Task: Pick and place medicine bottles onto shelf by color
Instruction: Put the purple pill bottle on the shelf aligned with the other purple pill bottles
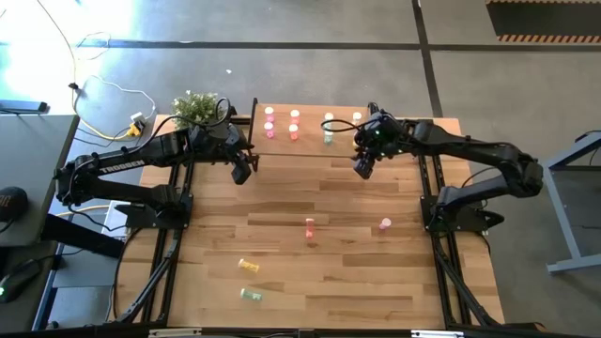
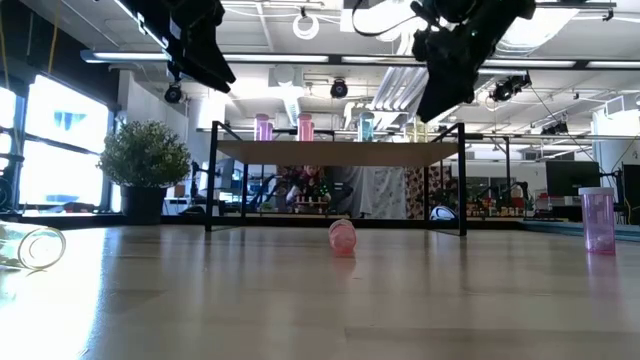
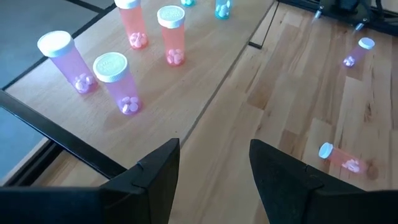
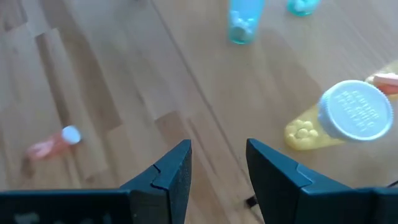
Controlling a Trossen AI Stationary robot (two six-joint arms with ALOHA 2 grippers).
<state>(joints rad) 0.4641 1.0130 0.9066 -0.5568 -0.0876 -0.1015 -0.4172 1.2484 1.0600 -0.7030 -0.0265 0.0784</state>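
Both tools are hovering at the front edge of the shelf (image 1: 310, 141), with the loose bottles lying nearer the desk's front edge, away from the shelf. The left tool (image 1: 241, 173) is standing part open and holding nothing; the right tool (image 1: 362, 169) is likewise part open and empty.

Four bottles are waiting on the desk (image 1: 282, 202). A red-orange bottle (image 1: 310, 229) is lying mid-desk, between the arms, with its long axis running front to back. A pink bottle (image 1: 385, 224) is standing nearer the right arm. A yellow bottle (image 1: 248, 267) and a green bottle (image 1: 251, 294) are lying on their sides nearer the left arm.

Eight bottles are standing on the shelf: two pink, two red-orange, two green, two yellow.
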